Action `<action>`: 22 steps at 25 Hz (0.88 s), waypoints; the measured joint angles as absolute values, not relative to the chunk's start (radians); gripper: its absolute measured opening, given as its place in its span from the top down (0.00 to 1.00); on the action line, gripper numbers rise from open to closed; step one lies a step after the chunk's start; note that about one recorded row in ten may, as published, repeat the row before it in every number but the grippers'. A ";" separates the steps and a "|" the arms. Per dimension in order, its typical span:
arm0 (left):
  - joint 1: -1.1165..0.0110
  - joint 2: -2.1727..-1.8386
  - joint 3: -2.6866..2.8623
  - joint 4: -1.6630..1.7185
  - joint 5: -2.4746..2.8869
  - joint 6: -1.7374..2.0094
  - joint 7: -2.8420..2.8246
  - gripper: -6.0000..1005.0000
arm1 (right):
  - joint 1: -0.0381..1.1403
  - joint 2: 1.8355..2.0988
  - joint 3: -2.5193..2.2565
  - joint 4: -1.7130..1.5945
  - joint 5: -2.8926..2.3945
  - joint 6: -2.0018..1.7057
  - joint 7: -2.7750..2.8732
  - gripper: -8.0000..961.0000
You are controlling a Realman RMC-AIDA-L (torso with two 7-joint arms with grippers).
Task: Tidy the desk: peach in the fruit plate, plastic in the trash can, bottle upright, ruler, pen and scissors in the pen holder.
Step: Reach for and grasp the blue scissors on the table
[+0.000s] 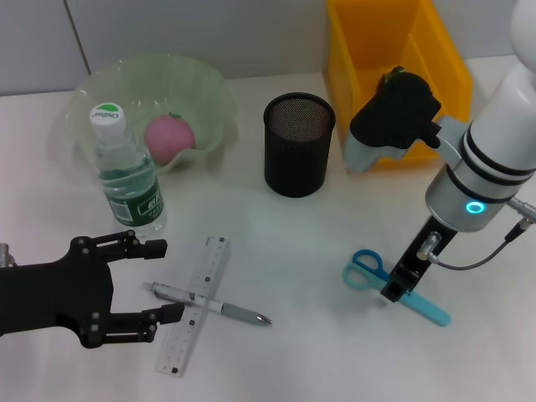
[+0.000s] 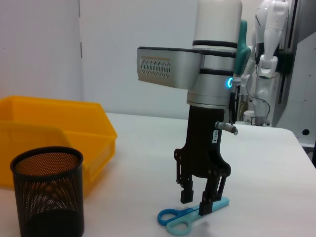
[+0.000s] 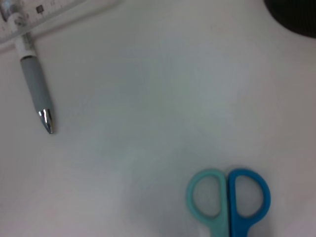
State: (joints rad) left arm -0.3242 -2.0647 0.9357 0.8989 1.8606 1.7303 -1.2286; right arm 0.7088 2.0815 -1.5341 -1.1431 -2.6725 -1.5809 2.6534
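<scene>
Right arm [image 1: 494, 142]: white and silver cylinder with black bands; glowing blue ring light; grey cable looping off its side
Right gripper [image 2: 203, 201]: black, boxy; small white label; silver pin
Left gripper [image 1: 159, 280]: matt black, skeletal fingers; visible screws

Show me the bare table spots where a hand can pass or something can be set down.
Free: the table between the pen tip and the scissors, below the pen holder; also the near edge below them. Crowded: around the left gripper, jaws open beside the crossed ruler and bottle; and at the right gripper, straddling the scissors.
</scene>
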 joint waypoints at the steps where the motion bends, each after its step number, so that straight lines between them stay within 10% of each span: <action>1: -0.324 -2.065 0.936 0.899 1.861 1.730 -1.229 0.19 | 0.709 2.081 -1.534 -1.143 -2.672 -1.581 2.653 0.54; 22: -0.325 -2.065 0.936 0.899 1.847 1.736 -1.229 0.19 | 0.714 2.081 -1.568 -1.109 -2.670 -1.548 2.651 0.66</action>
